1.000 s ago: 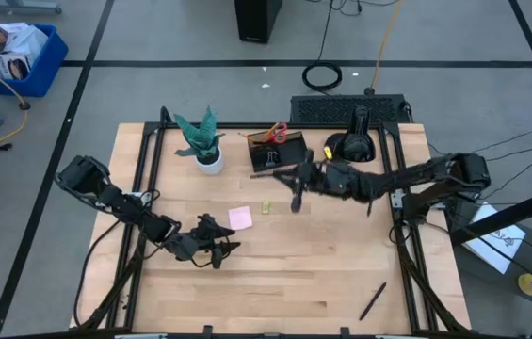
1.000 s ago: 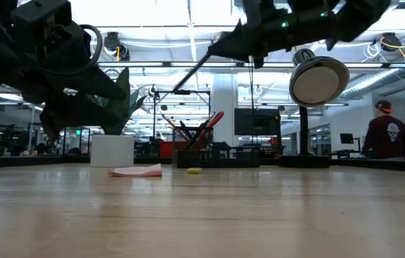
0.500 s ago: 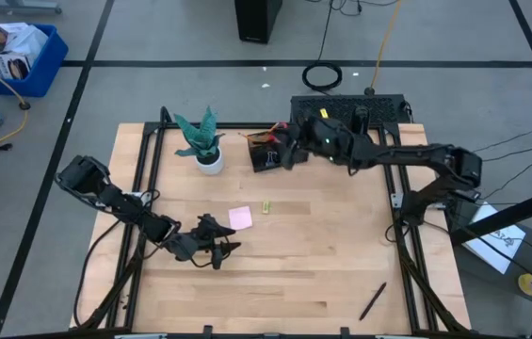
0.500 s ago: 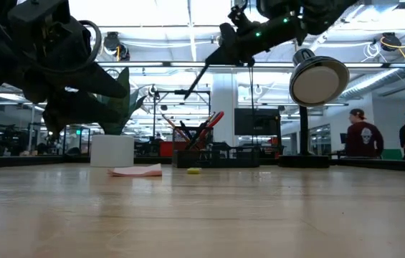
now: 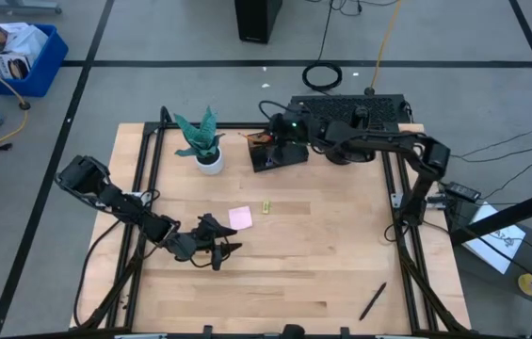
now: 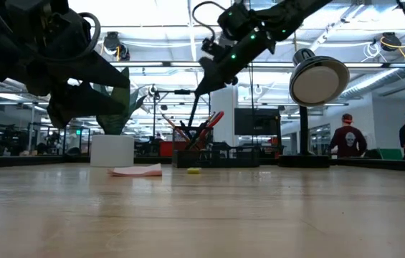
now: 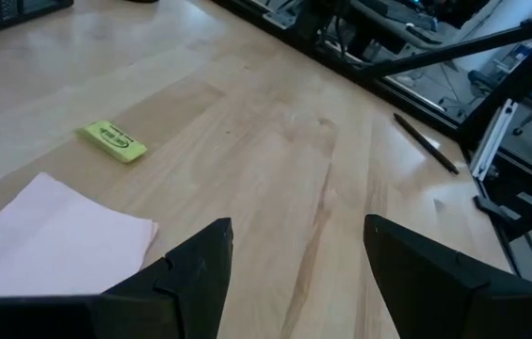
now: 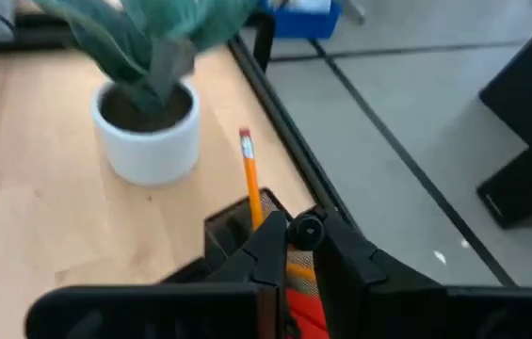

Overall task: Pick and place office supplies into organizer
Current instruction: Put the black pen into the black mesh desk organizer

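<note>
The dark organizer [image 5: 275,153] stands near the table's far edge and holds red-handled scissors [image 6: 213,119], an orange pencil [image 8: 250,182] and black pens. My right gripper [image 5: 281,133] hovers over it, shut on a black pen [image 6: 201,99]. My left gripper [image 5: 222,247] is open, low over the table's near-left part. The pink sticky-note pad [image 5: 240,217] and a tiny yellow piece [image 5: 266,206] lie flat just beyond it; both also show in the left wrist view, pad [image 7: 49,247] and piece [image 7: 113,141]. Another black pen [image 5: 372,301] lies near the near-right corner. My right gripper pinches the black pen near its upper end [image 8: 305,229] between the two fingers, coming from above and slanting down. The pen hangs slanted below the fingers. Its lower tip [image 6: 190,127] is among the things standing in the organizer; whether it touches them, I cannot tell.
A teal plant in a white pot [image 5: 207,151] stands left of the organizer. A black round domed object [image 5: 355,146] and a keyboard [image 5: 346,108] sit at the far right. A lamp head [image 6: 319,81] shows in the low view. People stand in the room behind. Bare wood spans the middle.
My right gripper has carried the black pen from above the table's middle toward the far edge and slightly left, ending over the organizer. The pen has tipped steeper and come lower, its tip now down among the organizer's contents. It has stayed shut on the pen.
</note>
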Robot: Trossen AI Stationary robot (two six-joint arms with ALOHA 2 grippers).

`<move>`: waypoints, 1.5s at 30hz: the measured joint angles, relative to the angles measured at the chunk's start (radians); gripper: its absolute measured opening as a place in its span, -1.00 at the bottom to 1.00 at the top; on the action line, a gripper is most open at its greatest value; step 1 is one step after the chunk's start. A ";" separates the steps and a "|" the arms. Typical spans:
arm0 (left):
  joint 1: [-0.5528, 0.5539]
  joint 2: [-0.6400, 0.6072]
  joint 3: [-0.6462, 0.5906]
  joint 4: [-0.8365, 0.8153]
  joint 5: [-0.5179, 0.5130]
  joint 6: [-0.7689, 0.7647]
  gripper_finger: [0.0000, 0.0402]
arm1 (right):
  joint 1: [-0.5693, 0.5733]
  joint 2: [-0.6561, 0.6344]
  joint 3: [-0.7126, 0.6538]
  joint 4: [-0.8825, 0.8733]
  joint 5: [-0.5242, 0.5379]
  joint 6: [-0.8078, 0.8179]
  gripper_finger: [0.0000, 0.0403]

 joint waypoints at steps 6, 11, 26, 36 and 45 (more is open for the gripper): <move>0.000 0.000 0.000 0.003 0.001 0.005 0.22 | -0.023 0.068 0.088 -0.089 -0.005 -0.010 -0.84; 0.000 0.000 0.000 0.004 0.002 0.012 0.22 | -0.067 0.113 0.093 -0.084 -0.096 0.020 -0.86; 0.000 0.000 0.000 0.011 0.003 0.012 0.22 | -0.092 0.171 0.092 -0.071 -0.131 -0.030 -0.71; 0.000 0.000 0.000 0.004 0.003 0.000 0.22 | -0.025 0.097 0.091 -0.024 -0.031 -0.130 -0.23; 0.000 0.000 0.000 0.002 0.003 -0.001 0.22 | 0.096 0.054 0.092 -0.236 -0.061 -0.018 -0.05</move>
